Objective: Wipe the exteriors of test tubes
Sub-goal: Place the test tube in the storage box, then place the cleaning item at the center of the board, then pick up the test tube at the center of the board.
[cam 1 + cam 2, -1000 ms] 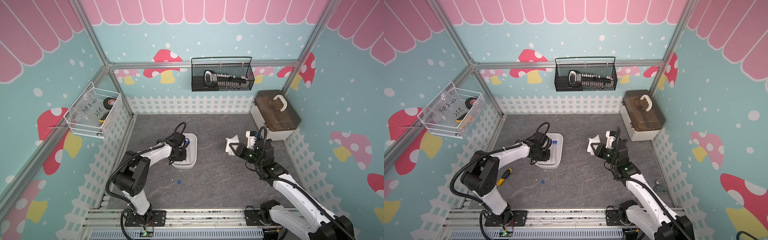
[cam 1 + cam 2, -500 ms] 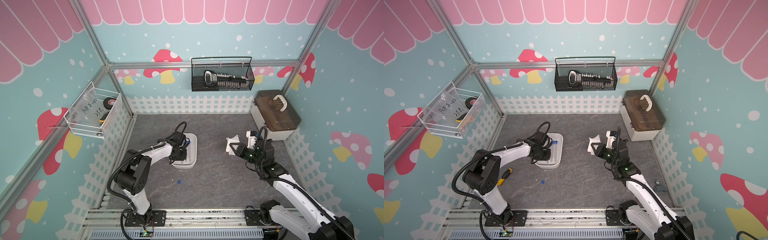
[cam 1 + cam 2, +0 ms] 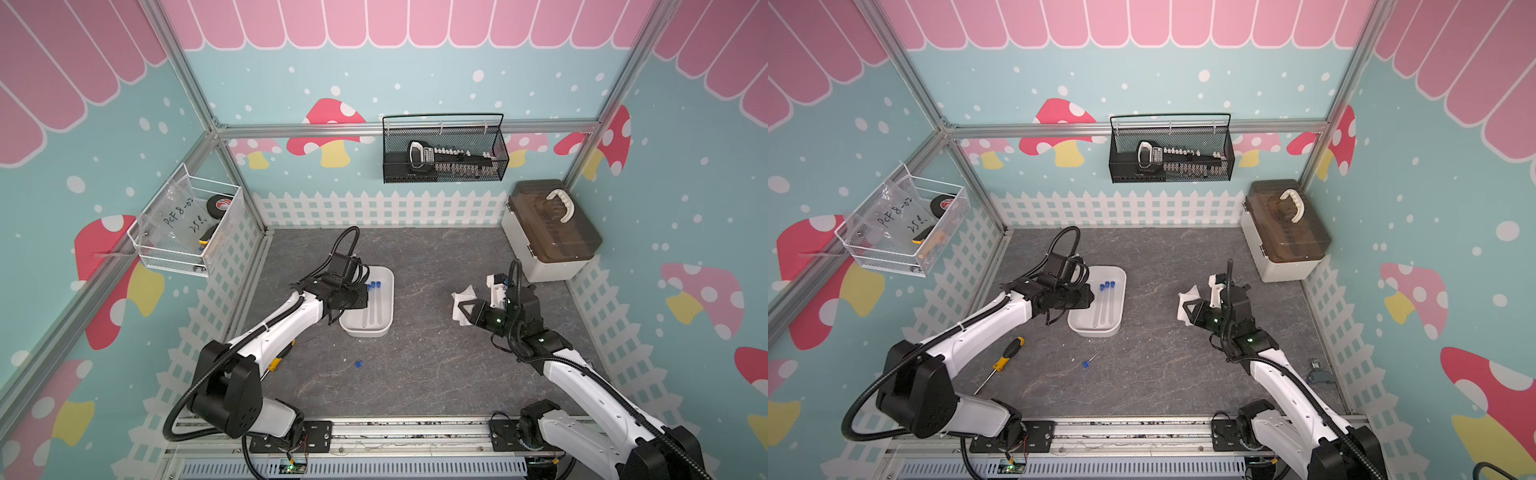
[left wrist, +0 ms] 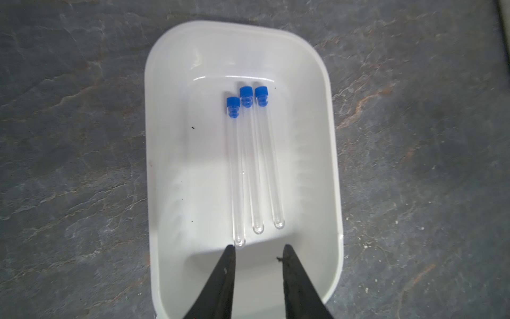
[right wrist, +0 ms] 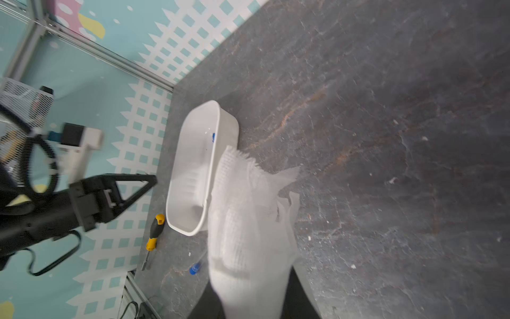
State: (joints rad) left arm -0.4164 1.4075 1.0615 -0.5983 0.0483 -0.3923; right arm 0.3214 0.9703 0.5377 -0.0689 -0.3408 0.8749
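Holds left pincer (image 4: 259, 247) slightly apart, empty, over tray (image 4: 317, 138) with three test tubes (image 4: 251, 165) — clamps white cloth (image 5: 248, 221) in right pincer (image 3: 462, 312).

3 test tubes (image 4: 256, 165) w/ blue caps, side by side in white tray (image 4: 171, 138), frame ctr, on grey worktop (image 4: 69, 138); left gripper (image 4: 259, 248) jaws apart, empty, near tube ends

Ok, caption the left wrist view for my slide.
Left fingers parted over a white tray holding three blue-capped test tubes side by side.
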